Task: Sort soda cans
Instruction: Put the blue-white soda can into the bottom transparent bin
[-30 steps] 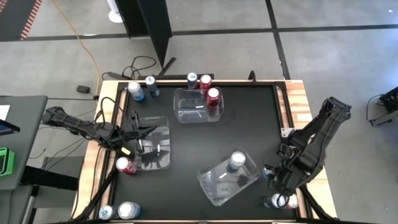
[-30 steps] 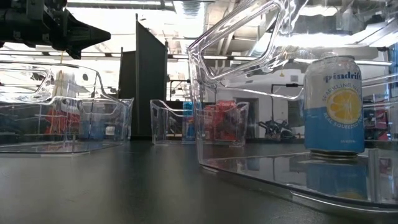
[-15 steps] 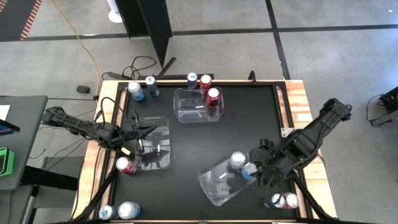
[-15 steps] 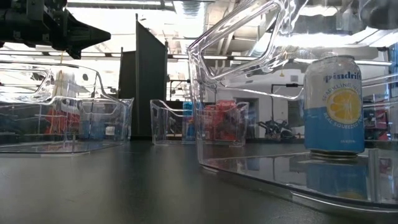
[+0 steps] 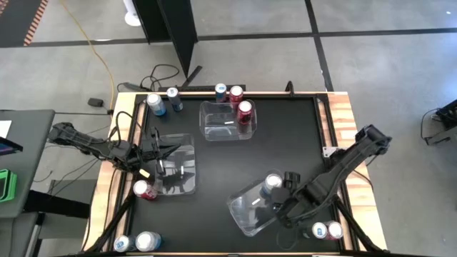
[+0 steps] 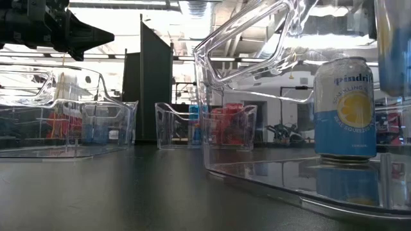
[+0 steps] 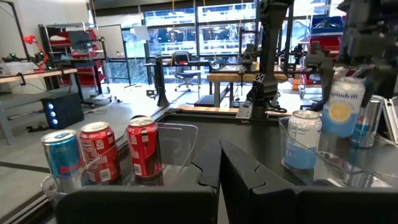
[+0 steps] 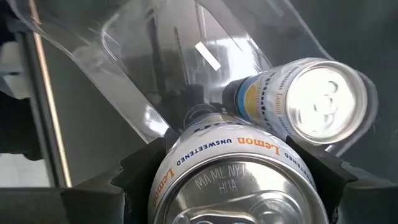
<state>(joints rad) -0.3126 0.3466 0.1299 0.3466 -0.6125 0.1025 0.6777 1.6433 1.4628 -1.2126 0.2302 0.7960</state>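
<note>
My right gripper (image 5: 280, 208) is over the tilted clear bin (image 5: 250, 213) at the table's near side, shut on a light blue lemon can (image 8: 236, 180). That can also shows in the left wrist view (image 7: 340, 106) and at the low view's right edge (image 6: 393, 45). A second light blue can (image 5: 271, 184) stands on its base inside that bin. My left gripper (image 5: 161, 151) waits shut over the left bin (image 5: 178, 175). Red and blue cans (image 5: 228, 93) stand along the far edge, and one red can (image 5: 245, 111) stands in the far bin. My right gripper pinches the light blue can by its side wall just below the silver top (image 8: 180, 158), one finger (image 8: 140, 171) on each side. The fingers come from above, slanting down. The can stays upright and lifted clear, beside the can standing in the bin (image 8: 311, 102).
A red can (image 5: 145, 189) stands beside the left bin. Two cans (image 5: 136, 243) sit at the near left corner and two more (image 5: 327, 230) at the near right corner. Two blue cans (image 5: 163, 102) stand at the far left. The far bin (image 5: 218, 125) is at the table's far edge.
My right gripper has moved from the near right corner toward the table's left, carrying the light blue can over the near bin. The can in that bin and both cans at the corner have stayed put.
</note>
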